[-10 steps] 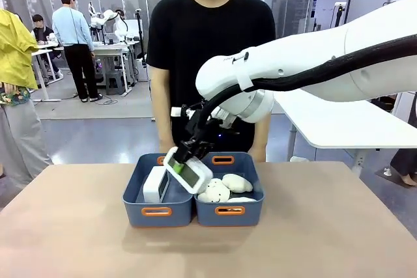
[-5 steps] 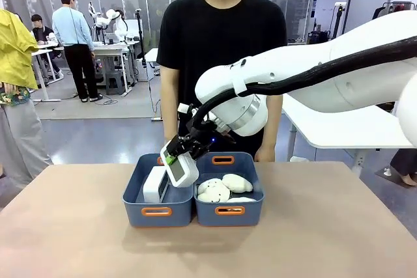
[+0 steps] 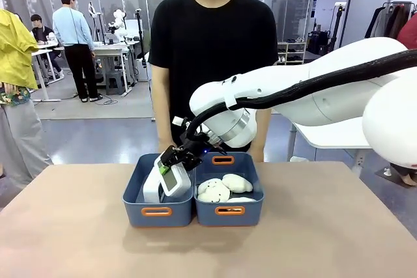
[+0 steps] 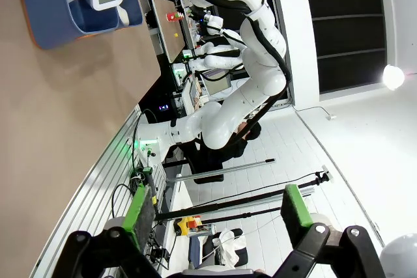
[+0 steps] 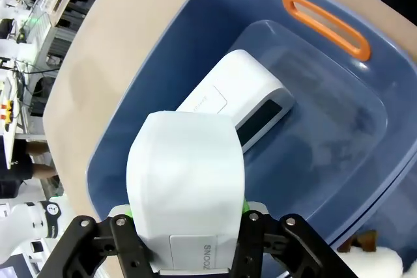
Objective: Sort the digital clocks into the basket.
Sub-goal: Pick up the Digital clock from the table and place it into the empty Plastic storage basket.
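Two digital clocks: one (image 3: 154, 185) in the left basket (image 3: 158, 211), one (image 3: 174, 179) pinched by the right gripper (image 3: 171, 164)

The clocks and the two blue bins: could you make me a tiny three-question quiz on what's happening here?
1. True or false: the right tool is shut on a digital clock.
2. Which bin is that clock over? A. the left basket B. the right basket holding the white cloud-shaped items
3. Fill in: the second digital clock already lies ____ the left basket.

Key: 1 true. 2 A. 3 inside.
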Controlling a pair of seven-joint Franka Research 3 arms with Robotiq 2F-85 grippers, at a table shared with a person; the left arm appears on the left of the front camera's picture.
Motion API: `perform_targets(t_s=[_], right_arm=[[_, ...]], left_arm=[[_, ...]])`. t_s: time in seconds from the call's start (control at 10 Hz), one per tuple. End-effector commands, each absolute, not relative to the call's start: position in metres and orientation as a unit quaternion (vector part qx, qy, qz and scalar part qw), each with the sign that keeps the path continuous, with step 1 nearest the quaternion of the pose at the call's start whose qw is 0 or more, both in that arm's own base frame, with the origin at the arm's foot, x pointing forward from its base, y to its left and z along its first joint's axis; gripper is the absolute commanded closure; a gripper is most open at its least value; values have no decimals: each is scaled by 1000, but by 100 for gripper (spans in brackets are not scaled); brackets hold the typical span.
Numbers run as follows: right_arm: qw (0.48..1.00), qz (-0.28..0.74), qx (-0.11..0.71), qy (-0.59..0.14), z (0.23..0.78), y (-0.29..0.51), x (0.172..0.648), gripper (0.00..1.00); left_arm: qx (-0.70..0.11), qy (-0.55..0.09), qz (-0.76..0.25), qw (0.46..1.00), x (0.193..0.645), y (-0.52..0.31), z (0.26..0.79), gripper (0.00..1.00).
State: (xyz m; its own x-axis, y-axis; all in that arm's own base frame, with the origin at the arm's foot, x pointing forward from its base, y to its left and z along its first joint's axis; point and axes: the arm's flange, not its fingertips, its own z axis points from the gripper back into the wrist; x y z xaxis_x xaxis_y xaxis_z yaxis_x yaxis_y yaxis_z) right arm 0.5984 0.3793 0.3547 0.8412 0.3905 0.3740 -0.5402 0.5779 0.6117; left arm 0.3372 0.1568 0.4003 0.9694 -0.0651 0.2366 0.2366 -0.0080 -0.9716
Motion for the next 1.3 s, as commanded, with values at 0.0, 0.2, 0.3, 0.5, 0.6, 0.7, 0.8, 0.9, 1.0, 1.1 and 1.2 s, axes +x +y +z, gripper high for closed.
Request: perform_targets(t_s=[0.0, 0.2, 0.3, 0.5, 0.6, 0.7, 0.8, 0.9, 1.0, 1.1, 1.2], right_arm=[[879, 262, 387, -91, 360, 381, 600, 37], [880, 266, 383, -92, 361, 384, 595, 14], [879, 267, 384, -90, 361, 384, 593, 6], [878, 270, 384, -94, 361, 381, 588, 0], [877, 272, 383, -100, 364, 380, 584, 0], [875, 279, 382, -106, 367, 379, 580, 0], [872, 290, 380, -102, 369, 377, 575, 0], [877, 273, 382, -98, 363, 388, 592, 0], [877, 273, 382, -98, 363, 388, 592, 0], [877, 273, 382, -98, 363, 388, 592, 0], [877, 273, 382, -98, 363, 388, 592, 0]], left_arm=[[-696, -57, -102, 708, 340, 158, 403, 0], [-696, -57, -102, 708, 340, 158, 403, 0], [-696, -57, -102, 708, 340, 158, 403, 0], [-696, -57, -102, 708, 340, 158, 403, 0], [-696, -57, -102, 708, 340, 158, 403, 0], [-696, -57, -102, 708, 340, 158, 403, 0], [-696, -57, -102, 708, 340, 158, 403, 0], [-696, -57, -102, 708, 340, 158, 403, 0], [-696, -57, -102, 708, 340, 158, 403, 0], [-696, -57, -102, 708, 340, 158, 403, 0], [-696, -57, -102, 708, 340, 158, 403, 0]])
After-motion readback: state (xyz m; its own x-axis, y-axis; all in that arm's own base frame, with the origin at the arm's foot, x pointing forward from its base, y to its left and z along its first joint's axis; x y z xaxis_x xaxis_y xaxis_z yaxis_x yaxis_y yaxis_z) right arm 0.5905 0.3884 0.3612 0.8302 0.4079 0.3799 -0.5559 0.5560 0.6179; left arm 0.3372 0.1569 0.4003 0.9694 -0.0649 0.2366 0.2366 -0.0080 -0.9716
